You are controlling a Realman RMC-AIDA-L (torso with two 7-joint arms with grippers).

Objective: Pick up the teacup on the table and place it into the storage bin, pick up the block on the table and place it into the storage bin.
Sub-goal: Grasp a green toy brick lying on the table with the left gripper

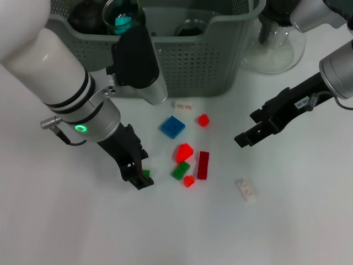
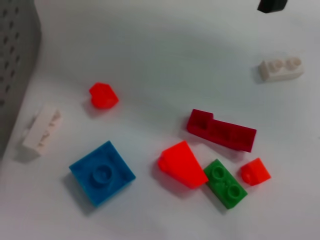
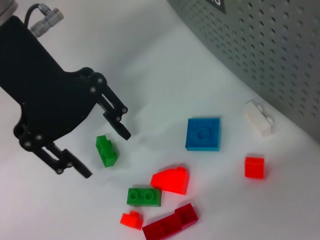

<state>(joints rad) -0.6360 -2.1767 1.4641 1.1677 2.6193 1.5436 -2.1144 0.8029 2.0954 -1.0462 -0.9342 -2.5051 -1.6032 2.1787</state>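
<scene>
A small green block (image 1: 146, 174) (image 3: 106, 150) stands on the white table between the fingers of my left gripper (image 1: 141, 170) (image 3: 105, 155). That gripper is open and low over the table, with one finger on each side of the block. My right gripper (image 1: 246, 128) hovers open to the right of the blocks, holding nothing. The grey-green storage bin (image 1: 198, 66) stands at the back, with clear glassware (image 1: 190, 27) inside. No teacup shows on the table.
More blocks lie in the middle of the table: blue (image 1: 173, 127), a red slope (image 1: 184, 151), green (image 1: 180, 170), dark red (image 1: 203, 164), two small red (image 1: 203, 120) (image 1: 189, 180) and two white (image 1: 183, 104) (image 1: 246, 189). A glass teapot (image 1: 276, 49) stands right of the bin.
</scene>
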